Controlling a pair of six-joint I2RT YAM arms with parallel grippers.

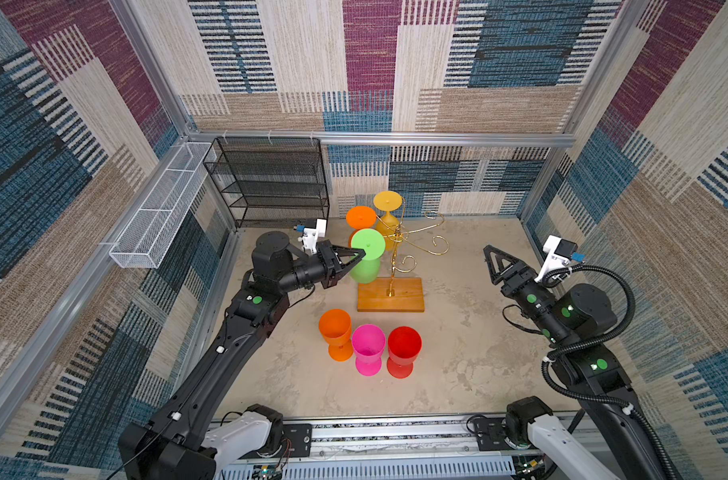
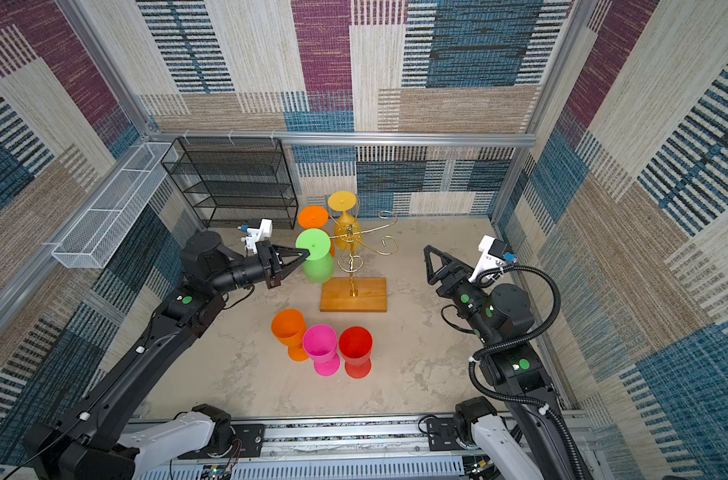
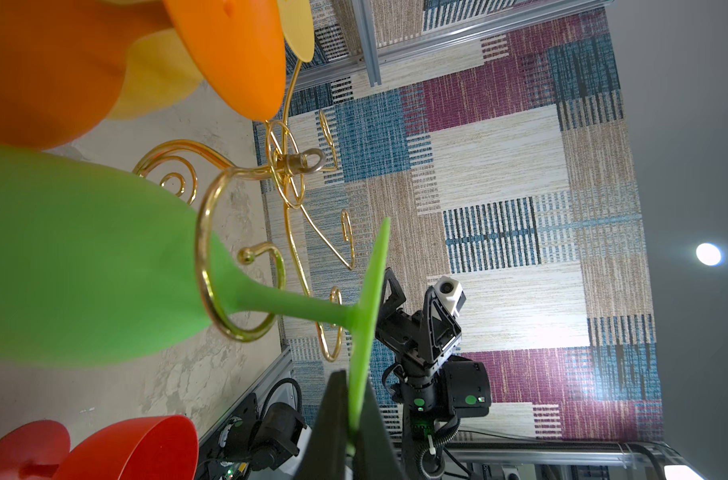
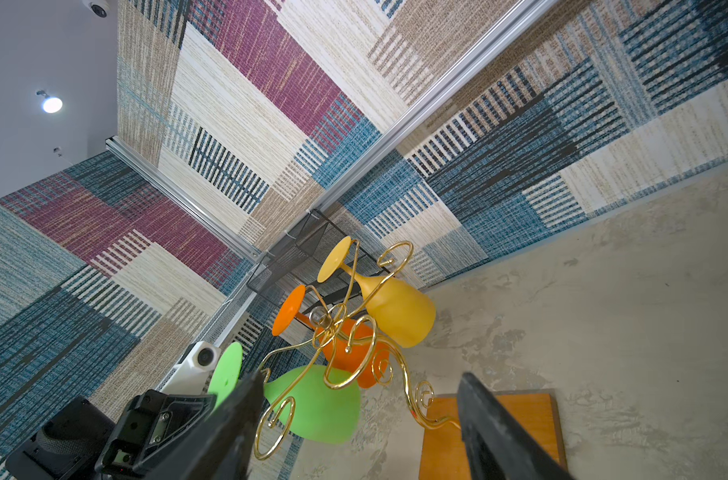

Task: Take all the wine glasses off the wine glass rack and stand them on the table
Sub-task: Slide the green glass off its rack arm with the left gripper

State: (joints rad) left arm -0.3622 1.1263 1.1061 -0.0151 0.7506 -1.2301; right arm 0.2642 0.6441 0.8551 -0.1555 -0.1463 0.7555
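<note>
The wine glass rack [image 1: 399, 245], gold wire on a wooden base [image 1: 390, 296], stands mid-table. A green wine glass [image 1: 366, 268] hangs upside down from a scroll arm on its left side, its stem inside the gold loop [image 3: 206, 266]. My left gripper [image 1: 360, 254] is shut on the rim of the green foot [image 3: 370, 291], edge-on between the fingers [image 3: 333, 419]. Orange [image 1: 361, 217] and yellow [image 1: 388, 201] glasses also hang on the rack, behind the green one. My right gripper [image 1: 490, 266] stands open to the right of the rack, holding nothing [image 4: 360, 399].
Orange [image 1: 334, 328], pink [image 1: 368, 341] and red [image 1: 404, 343] glasses stand upright in front of the rack. A black mesh shelf unit [image 1: 270, 183] is at the back left. A long white mesh basket [image 1: 162, 208] hangs on the left wall.
</note>
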